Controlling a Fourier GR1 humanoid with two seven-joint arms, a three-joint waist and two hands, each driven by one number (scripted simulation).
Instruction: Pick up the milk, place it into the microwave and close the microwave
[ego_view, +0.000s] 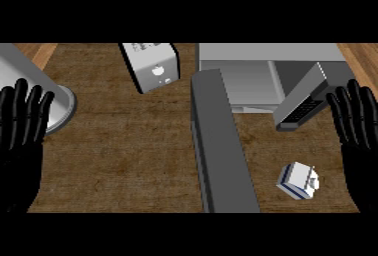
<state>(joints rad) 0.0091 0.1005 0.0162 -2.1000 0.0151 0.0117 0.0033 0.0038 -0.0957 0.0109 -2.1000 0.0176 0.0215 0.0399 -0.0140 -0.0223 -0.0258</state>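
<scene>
With the milk carton (298, 181) lying near-right on the tabletop (125, 160), just right of the open microwave door (221, 150), we'd drop our right hand (357, 120), fingers straight and empty like the left hand's (22, 120), straight over it and wrap its sides.

Counter layout: microwave far right, milk carton near right, hands at both edges

The microwave (251, 75) stands at the far right of the counter (125, 160); its open door (221, 150) reaches from it toward the near edge, splitting the counter in two; the milk carton (299, 181) lies right of the door, near the near edge; a box with an apple logo stands far, left of the microwave; a tall cylinder on a round base (55, 107) sits at the far left; the left hand (22, 125) rests at the left edge, beside the cylinder; the right hand (358, 125) rests at the right edge, beyond the carton.
</scene>
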